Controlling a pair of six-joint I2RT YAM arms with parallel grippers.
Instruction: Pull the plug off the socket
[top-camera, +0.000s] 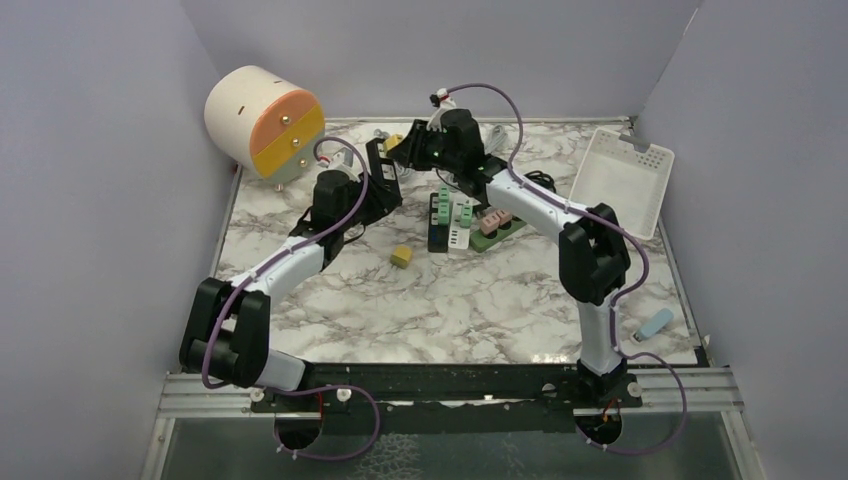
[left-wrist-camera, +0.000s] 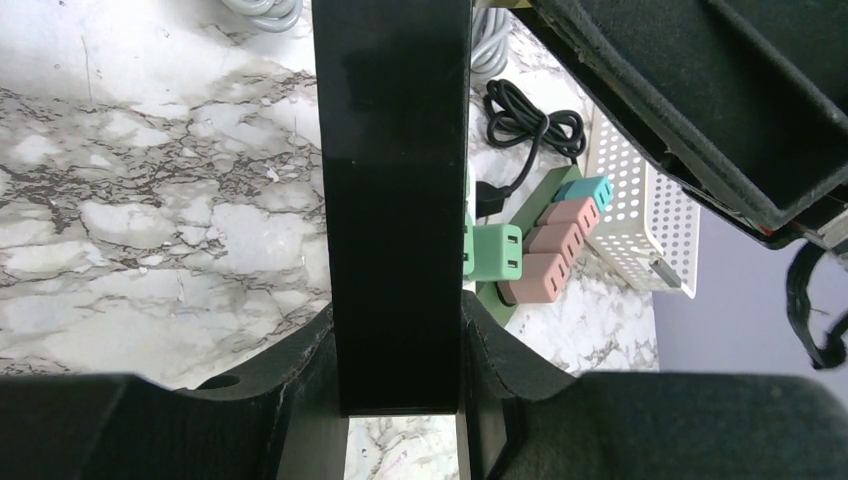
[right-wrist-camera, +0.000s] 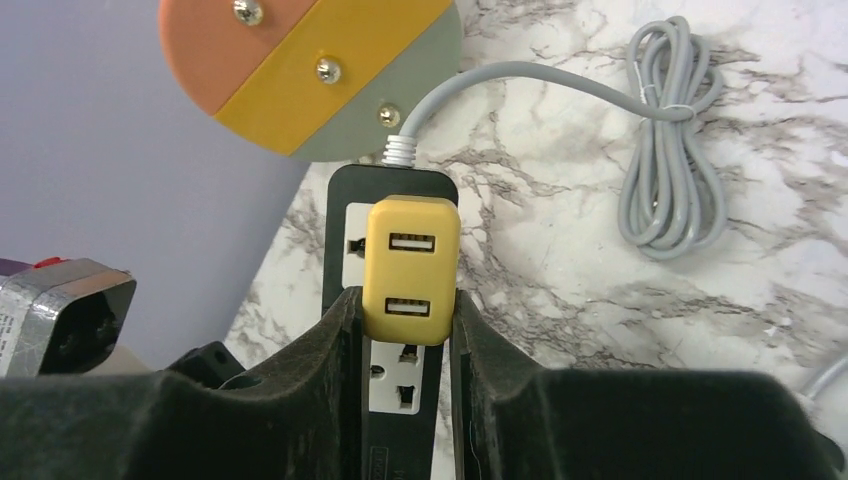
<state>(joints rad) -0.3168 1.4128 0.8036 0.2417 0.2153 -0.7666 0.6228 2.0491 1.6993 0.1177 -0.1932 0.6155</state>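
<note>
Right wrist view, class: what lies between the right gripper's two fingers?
The yellow plug, seated on the black power strip, sits inside the right gripper; the right wrist view shows it.

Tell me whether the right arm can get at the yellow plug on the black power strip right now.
Most likely yes: the right gripper has its fingers on either side of the yellow two-port USB plug seated in the black power strip. They appear to touch its sides, with nothing between.

The left arm (top-camera: 290, 265) and right arm (top-camera: 530, 205) have white links between bulky black joints, each trailing a loose purple cable (top-camera: 515, 110). The left gripper (left-wrist-camera: 400, 330) and right gripper (right-wrist-camera: 408, 310) are matte black
</note>
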